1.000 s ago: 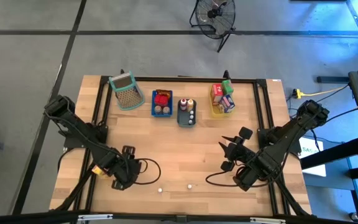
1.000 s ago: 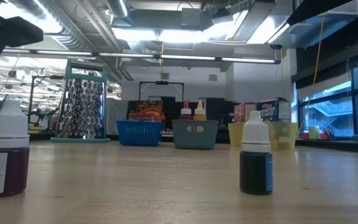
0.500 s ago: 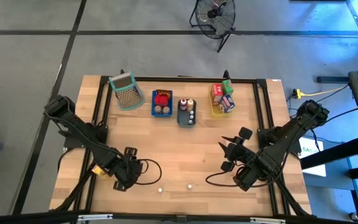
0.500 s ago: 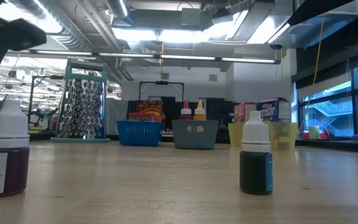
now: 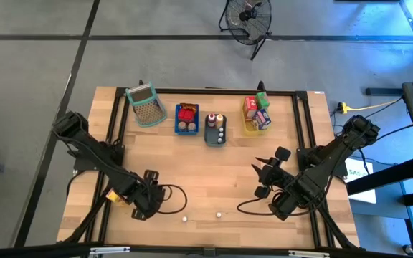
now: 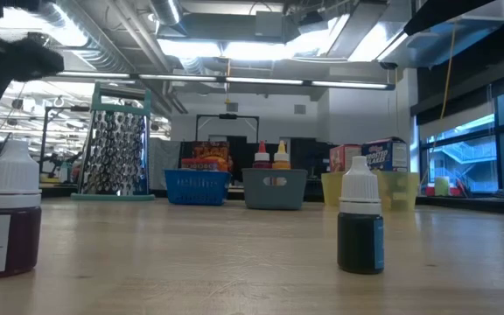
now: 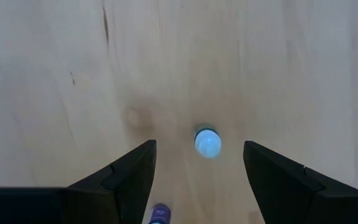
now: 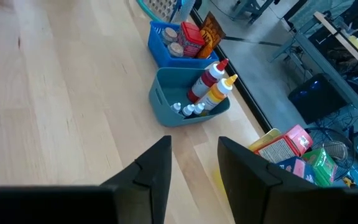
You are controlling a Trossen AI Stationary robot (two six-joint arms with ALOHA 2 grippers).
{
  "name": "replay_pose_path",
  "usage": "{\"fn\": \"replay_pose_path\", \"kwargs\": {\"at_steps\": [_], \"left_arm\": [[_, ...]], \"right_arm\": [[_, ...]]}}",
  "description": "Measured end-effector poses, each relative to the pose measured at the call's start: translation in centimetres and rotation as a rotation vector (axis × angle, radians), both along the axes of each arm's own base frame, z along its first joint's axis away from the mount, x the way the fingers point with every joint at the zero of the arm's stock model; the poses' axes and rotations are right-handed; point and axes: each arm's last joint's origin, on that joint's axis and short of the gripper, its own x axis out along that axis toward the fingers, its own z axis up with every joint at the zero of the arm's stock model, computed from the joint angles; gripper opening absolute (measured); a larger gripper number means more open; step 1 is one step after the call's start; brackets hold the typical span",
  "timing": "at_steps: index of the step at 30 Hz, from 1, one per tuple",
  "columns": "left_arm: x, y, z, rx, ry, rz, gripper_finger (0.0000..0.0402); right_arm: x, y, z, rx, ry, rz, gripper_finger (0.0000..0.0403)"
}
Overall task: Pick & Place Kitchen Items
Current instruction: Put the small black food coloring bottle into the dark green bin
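My left gripper (image 7: 197,165) hangs open over the bottle (image 7: 207,142); I should centre at twelve o'clock, then descend straight.

Table (image 5: 214,172) pale wood w/ black frame; trays blue (image 5: 186,127), grey (image 5: 214,136), yellow (image 5: 252,127), metal box grater grey-green-framed, perforated. Cartons (image 5: 257,112) red, green, purple-white; sauce bottles (image 8: 211,86) red & yellow-orange. Two small bottles, both white-capped: one dark purple (image 6: 9,219), one dark green w/ blue label (image 6: 360,227).
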Motion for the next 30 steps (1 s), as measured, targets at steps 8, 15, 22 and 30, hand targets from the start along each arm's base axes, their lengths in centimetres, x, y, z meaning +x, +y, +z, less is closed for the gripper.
{"fn": "replay_pose_path", "kwargs": {"at_steps": [8,15,22,30], "left_arm": [[0.5,-0.5,-1.9,0.034,0.073,-0.050,0.0237],[0.7,-0.8,-2.7,0.038,0.105,-0.053,0.0237],[0.9,-0.9,-3.0,0.041,0.104,-0.076,0.0237],[0.9,-0.8,-3.0,0.048,0.100,-0.075,0.0236]], "right_arm": [[0.0,0.0,0.0,0.001,0.000,0.000,0.0133],[0.0,0.0,0.0,0.003,-0.002,0.000,0.0133],[0.0,0.0,0.0,0.003,-0.002,0.000,0.0133],[0.0,0.0,0.0,0.003,-0.001,0.000,0.0133]]}}
